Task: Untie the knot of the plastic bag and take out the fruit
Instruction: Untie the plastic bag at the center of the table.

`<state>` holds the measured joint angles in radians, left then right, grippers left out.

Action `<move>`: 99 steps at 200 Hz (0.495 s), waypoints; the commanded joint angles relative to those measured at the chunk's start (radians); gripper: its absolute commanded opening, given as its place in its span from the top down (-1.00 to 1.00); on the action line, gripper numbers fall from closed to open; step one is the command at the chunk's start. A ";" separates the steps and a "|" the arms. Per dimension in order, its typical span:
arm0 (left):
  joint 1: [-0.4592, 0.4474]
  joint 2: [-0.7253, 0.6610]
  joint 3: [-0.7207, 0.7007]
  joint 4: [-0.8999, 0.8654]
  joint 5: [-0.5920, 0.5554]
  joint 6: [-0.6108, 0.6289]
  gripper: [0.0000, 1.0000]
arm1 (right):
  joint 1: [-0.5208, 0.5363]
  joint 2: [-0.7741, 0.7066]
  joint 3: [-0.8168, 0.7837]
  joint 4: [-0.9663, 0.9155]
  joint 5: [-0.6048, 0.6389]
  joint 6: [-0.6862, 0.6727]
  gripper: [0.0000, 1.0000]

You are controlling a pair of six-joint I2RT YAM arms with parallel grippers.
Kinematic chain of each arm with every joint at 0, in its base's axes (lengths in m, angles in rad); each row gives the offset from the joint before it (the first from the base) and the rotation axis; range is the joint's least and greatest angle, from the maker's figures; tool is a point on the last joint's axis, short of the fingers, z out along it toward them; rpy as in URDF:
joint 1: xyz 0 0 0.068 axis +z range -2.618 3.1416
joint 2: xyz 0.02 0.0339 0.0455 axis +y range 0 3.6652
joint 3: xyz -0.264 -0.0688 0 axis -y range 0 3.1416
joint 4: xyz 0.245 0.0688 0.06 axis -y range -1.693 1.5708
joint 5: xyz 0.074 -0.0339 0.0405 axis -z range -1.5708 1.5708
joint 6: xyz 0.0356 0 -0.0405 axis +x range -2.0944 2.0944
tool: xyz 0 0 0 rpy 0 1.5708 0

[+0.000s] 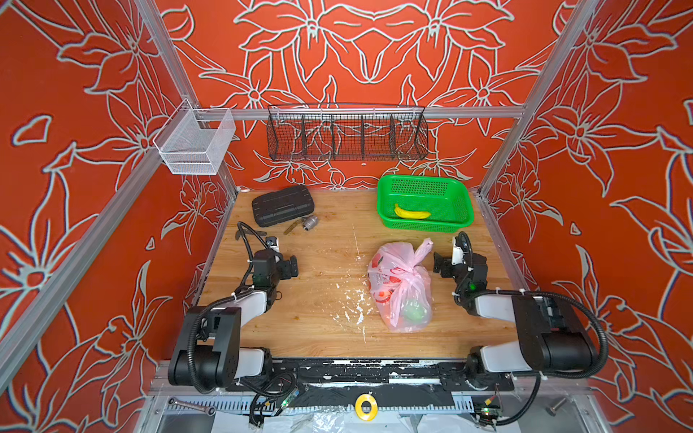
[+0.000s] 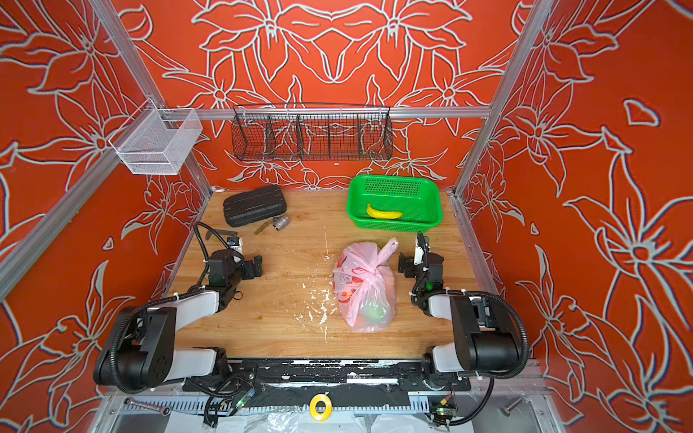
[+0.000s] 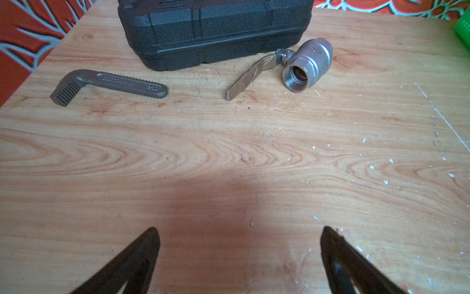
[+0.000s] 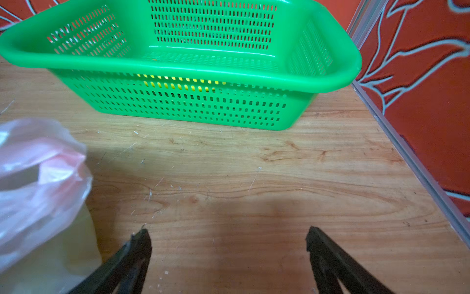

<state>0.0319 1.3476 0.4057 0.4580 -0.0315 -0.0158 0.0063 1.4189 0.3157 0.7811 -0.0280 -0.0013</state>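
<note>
Both top views: plastic bag (image 1: 399, 288) lies on the table (image 1: 300, 318) right of centre, knot (image 1: 408, 270) tied on top, green fruit (image 1: 414, 312) inside. Basket (image 1: 423, 225) behind it holds a banana (image 1: 411, 213).
Left wrist — left gripper (image 3: 239, 236) spread wide, empty, over bare wood.
Right wrist — right gripper (image 4: 229, 236) spread wide, empty, bag just beside it.

Green basket (image 1: 425, 225), black case (image 1: 282, 205), metal valve (image 1: 310, 222), black wire rack (image 1: 347, 135)

Pink translucent plastic bag (image 1: 399, 285), red print on it, a green fruit (image 1: 414, 312) showing through. Bright green slotted basket (image 1: 420, 185), yellow banana (image 1: 411, 213) inside. My jaws are black over a tan wood-grain counter (image 1: 318, 262) flecked white. Red floral walls (image 1: 75, 168).
</note>
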 commanded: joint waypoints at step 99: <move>0.000 0.001 0.012 0.020 0.004 0.002 -0.95 | -0.003 -0.008 0.018 -0.005 -0.019 -0.022 -0.94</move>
<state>0.0319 1.3476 0.4057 0.4580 -0.0315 -0.0158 0.0059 1.4185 0.3161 0.7807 -0.0307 -0.0013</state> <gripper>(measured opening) 0.973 0.971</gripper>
